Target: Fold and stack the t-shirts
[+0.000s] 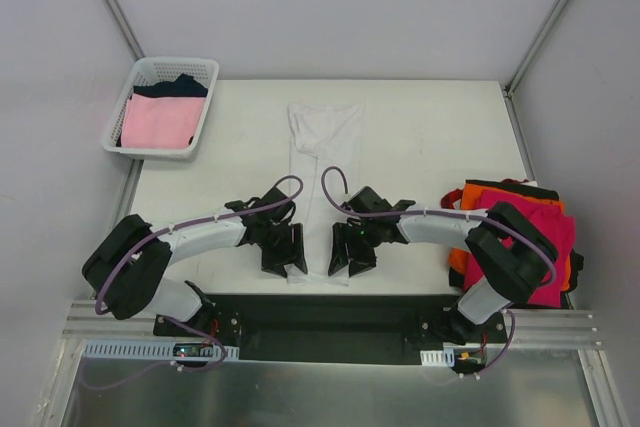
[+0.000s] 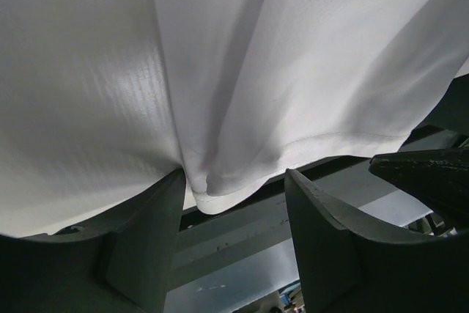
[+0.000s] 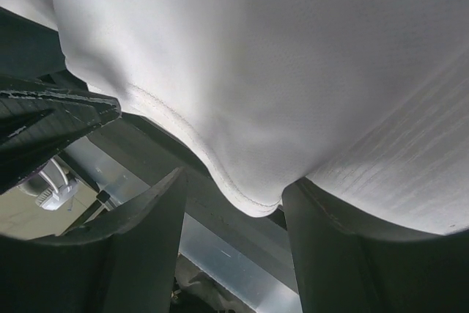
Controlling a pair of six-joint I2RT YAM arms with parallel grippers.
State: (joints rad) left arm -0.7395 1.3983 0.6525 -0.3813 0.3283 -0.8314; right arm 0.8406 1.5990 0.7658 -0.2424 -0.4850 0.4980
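Grey panel walls close in a white bench [image 1: 430, 137], with both arms reaching in from its near edge. Down the middle of it lies a white t-shirt [image 1: 325, 142], folded lengthwise into a narrow strip that runs from the far half of the bench to the near edge.

Both hands sit at the strip's near end, the left hand [image 1: 285, 263] on its left side and the right hand [image 1: 350, 261] on its right, close together. Seen from the left wrist, the left hand [image 2: 233, 181] is released. Its dark fingers [image 2: 146, 240] stand apart with the frame beyond showing through the gap, and the hem of the white t-shirt [image 2: 293, 56] dips between the tips, not pinched. The right wrist shows much the same: the right hand [image 3: 233, 181] is released, its fingers [image 3: 330, 240] are spread, and the stitched hem of the white t-shirt [image 3: 293, 49] sags between them.

A white lattice basket [image 1: 150, 70] sits at the far left corner, partly off the bench. It holds a pale pink t-shirt [image 1: 160, 119] with a dark navy t-shirt [image 1: 178, 85] behind it.

At the right edge is a stack with a magenta-red t-shirt [image 1: 535, 237] on top, and an orange t-shirt [image 1: 478, 197] and a black t-shirt [image 1: 515, 185] showing at its borders.
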